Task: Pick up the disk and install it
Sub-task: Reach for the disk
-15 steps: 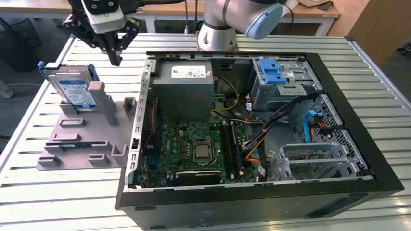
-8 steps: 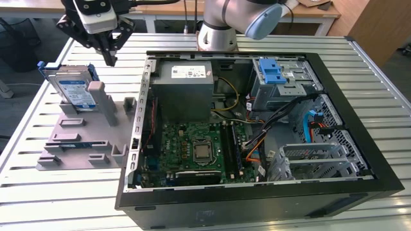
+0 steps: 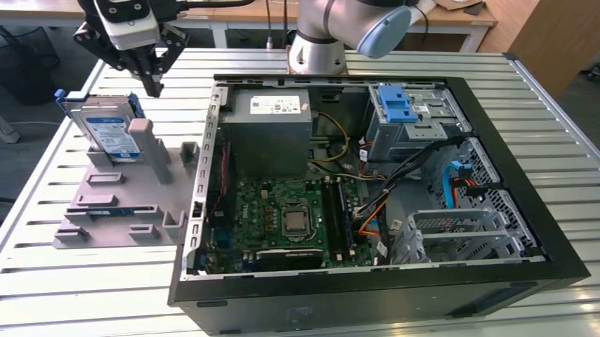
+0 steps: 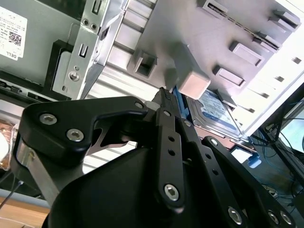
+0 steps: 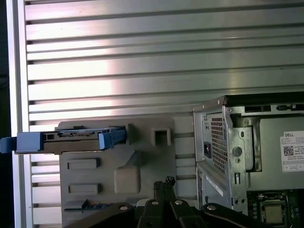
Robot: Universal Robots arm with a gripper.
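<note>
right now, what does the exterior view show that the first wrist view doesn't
Exterior view: the arm base, the blue latch and the disk label. First wrist view: the disk edge-on, its blue frame ends showing. Both: disk standing in the holder, gripper apart from it, case beside the holder.

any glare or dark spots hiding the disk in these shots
Exterior view: even light, the disk plain in its grey holder. First wrist view: glare streaks on the slatted table, none on the disk. Second wrist view: the holder's far end is washed out white, and the dark claw overlaps the disk's edge.
</note>
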